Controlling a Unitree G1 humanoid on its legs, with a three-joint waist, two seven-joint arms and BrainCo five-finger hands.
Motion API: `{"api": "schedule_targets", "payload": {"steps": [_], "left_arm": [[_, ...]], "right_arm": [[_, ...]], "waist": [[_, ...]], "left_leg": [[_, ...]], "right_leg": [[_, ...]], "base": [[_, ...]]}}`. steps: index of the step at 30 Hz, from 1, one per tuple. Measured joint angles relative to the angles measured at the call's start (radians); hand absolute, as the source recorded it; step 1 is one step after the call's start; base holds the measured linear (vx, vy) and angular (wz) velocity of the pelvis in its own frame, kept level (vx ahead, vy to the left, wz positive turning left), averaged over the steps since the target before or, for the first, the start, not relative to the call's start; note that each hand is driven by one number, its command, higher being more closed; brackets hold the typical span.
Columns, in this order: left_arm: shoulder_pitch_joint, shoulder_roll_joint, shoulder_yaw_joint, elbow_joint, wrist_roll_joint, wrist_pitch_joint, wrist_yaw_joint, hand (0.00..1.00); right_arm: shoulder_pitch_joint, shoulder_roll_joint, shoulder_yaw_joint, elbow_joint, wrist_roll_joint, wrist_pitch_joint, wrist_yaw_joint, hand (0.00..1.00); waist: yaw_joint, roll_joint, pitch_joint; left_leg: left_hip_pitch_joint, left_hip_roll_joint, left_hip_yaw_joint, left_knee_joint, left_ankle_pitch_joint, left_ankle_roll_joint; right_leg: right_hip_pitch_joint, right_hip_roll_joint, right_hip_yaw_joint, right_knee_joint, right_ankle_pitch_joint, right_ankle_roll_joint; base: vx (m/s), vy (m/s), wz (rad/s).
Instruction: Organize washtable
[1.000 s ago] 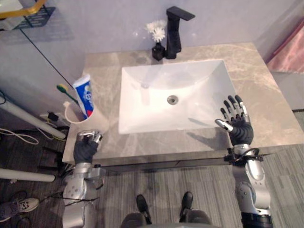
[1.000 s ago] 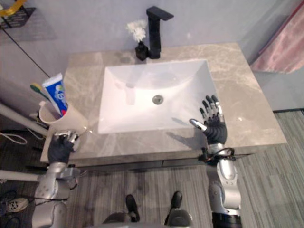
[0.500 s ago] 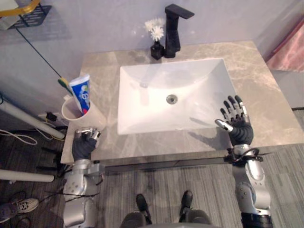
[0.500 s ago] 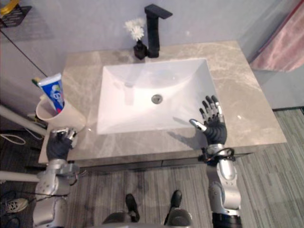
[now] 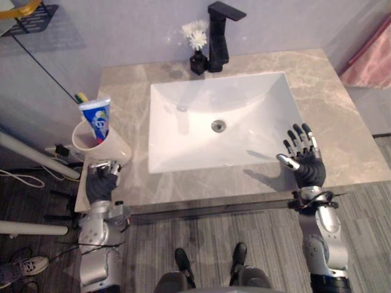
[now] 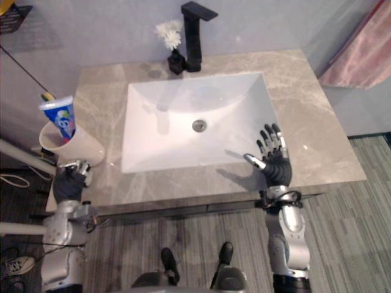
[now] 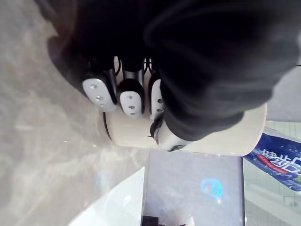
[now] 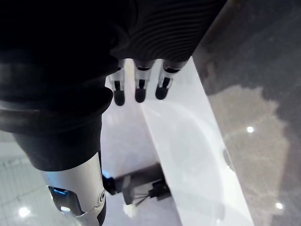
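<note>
1. Two hands over the washtable (image 5: 342, 122), head views. L. hand (image 5: 102, 182) at the front-left corner. R. hand (image 5: 303, 163) at the front-right rim of the basin (image 5: 183, 134).
2. One cup (image 5: 101, 143), cream, stands at the far left edge of the top. It holds a blue-and-white toothpaste tube (image 5: 96, 119) and a toothbrush (image 5: 80, 97), both upright-ish and leaning left.
3. L. hand state: fingers (image 7: 131, 96) curled in toward the palm, holding the cup. The cup sits against the fingertips in the wrist view. They touch its wall.
4. R. hand state: fingers (image 8: 140, 89) straight and spread, thumb out to the side, nothing in it. It hangs over the basin rim, and contact w/ the rim cannot be told.
5. Back edge: black faucet (image 5: 219, 36) w/ a small dark vase of white flowers (image 5: 197, 46) just beside it on the left. Both are upright and well apart from either hand.
6. Progress (judgement): dental items are gathered in the cup, the basin holds no loose items, and nothing lies scattered on the stone. Most of the tidying looks done.
7. Left to do (judgement): the cup sits v. near the left edge, so it may need a nudge inboard. Otherwise approx. complete, w/ only the L. hand holding anything.
</note>
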Motion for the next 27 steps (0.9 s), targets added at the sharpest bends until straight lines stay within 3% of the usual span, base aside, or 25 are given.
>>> {"api": "schedule_targets", "payload": {"steps": [11,27], "left_arm": [[-0.058,0.019,0.022,0.031,0.007,-0.006,0.022,1.0],[-0.115,0.105,0.044,0.092,-0.025,-0.005,0.023,1.0]], "right_arm": [[-0.003,0.0,0.001,-0.001,0.017,-0.006,0.002,0.0],[0.0,-0.001,0.0,-0.002,0.042,-0.02,0.001,0.0]], "waist": [[0.001,-0.001,0.01],[0.0,-0.005,0.019]], "left_leg": [[-0.009,0.0,0.01,0.0,0.0,0.0],[-0.015,0.001,0.024,0.0,0.0,0.0]], "right_leg": [[-0.016,0.0,0.011,0.006,0.0,0.0],[-0.039,-0.002,0.028,0.022,-0.001,-0.002]], "base": [[0.0,-0.002,-0.01],[0.0,-0.004,-0.02]]}}
